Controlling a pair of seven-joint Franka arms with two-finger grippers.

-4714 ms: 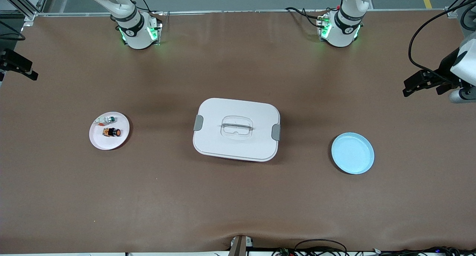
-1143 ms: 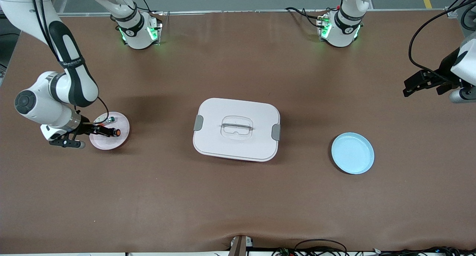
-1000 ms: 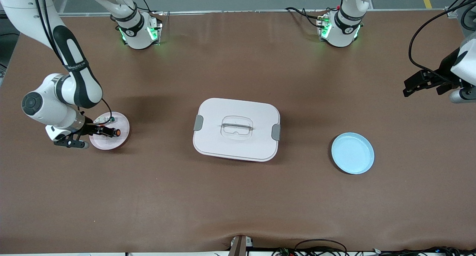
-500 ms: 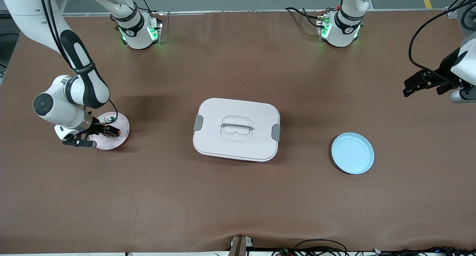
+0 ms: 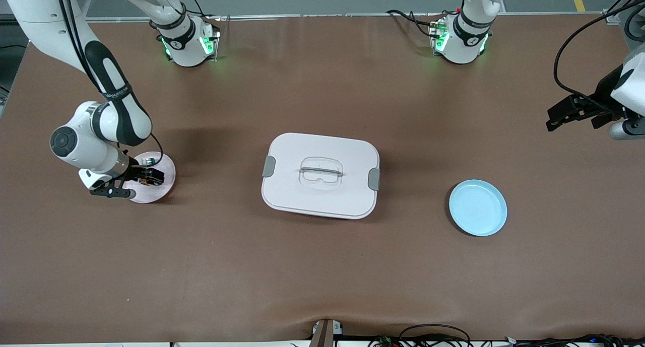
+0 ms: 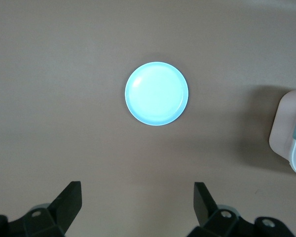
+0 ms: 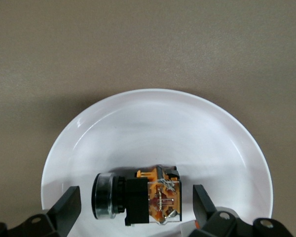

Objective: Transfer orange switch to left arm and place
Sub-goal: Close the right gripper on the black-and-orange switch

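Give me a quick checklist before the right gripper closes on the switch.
1. Right gripper open: ok, fingers spread wide.
2. Switch between the fingers: ok, it lies on its side on the white plate, roughly centred.
3. Fingers low enough to grip: cannot tell.
4. White-and-green part out of the way: cannot tell, only partly visible beside the gripper.
5. Left gripper ready: ok, open, waiting high over the table with the blue plate in its view.
6. Box out of this grasp: ok, it sits mid-table.
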